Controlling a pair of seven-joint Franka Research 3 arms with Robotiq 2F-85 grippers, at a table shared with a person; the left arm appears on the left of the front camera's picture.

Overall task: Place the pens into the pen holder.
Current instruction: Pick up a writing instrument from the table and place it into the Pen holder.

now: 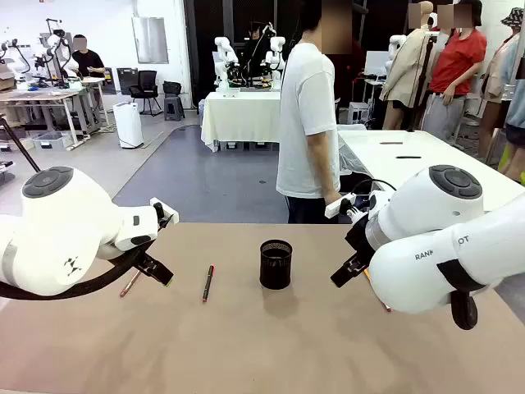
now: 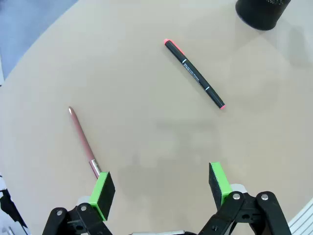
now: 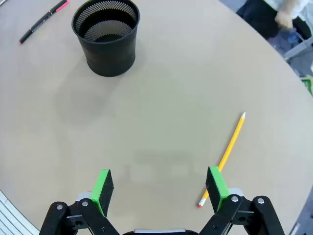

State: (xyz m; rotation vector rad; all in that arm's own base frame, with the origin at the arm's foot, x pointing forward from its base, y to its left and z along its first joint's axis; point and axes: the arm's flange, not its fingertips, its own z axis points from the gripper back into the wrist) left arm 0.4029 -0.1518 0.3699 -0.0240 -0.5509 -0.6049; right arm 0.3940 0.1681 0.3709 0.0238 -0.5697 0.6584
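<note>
Left gripper (image 2: 160, 177): jaws wide apart, nothing between them, hovering over bare table (image 2: 161, 132). In the left wrist view the brownish-pink pen (image 2: 82, 140) lies flat at lower left, its near end running in just beside the left-hand green pad (image 2: 103, 192). The dark pen (image 2: 194, 81) with red tips lies flat on a diagonal at upper centre, well apart from the pink one. The pen holder (image 2: 261, 12) is cut by the top right corner.

Right gripper (image 3: 159, 176): jaws also spread wide, empty. In the right wrist view the yellow pencil (image 3: 230, 146) lies at lower right, its eraser end down by the right-hand pad (image 3: 216, 185); can't tell if they touch. The holder stands upright at upper left with no pen in it, the dark pen beyond it in the top left corner.

Front view: holder at table centre, dark pen left of it, pink pen further left under the left gripper. A person (image 1: 308, 123) stands at the far edge.
</note>
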